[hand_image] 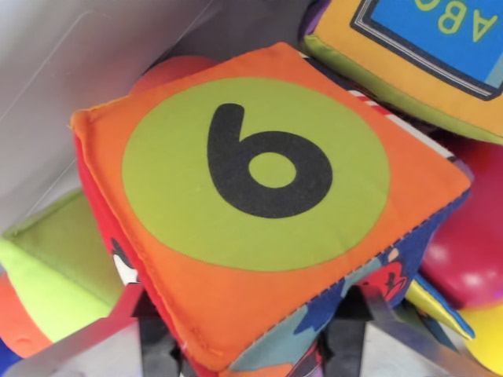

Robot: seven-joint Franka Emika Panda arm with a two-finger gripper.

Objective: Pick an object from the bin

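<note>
The soft cube (267,212) fills most of the wrist view. It is a cloth block with an orange top, a big green circle and a black number on it. The number looks like a 6 or a 9, and I cannot tell which. The cube sits in the bin (71,71), on top of the other toys. The pale bin wall is at the upper left of the wrist view.

The tool (247,334) is at the bottom of the picture. One metal finger (118,330) is at the near left side of the cube. The other one is at the near right side. The fingers are spread, with the near corner of the cube between them. They look like they touch the cloth or are just beside it, but I cannot tell if they are squeezing yet.

So the tool is down at the cube, and that part looks done. What is left is to close on it and lift it out of the bin.

The cube is tipped a little. Its top faces up at the camera, and one corner points down toward the tool. It is a cube, so no side is the long one.

Around it lie a green cloth toy (55,267) at the left, a letter block (424,47) at the upper right, and a red ball (471,236) at the right.
</note>
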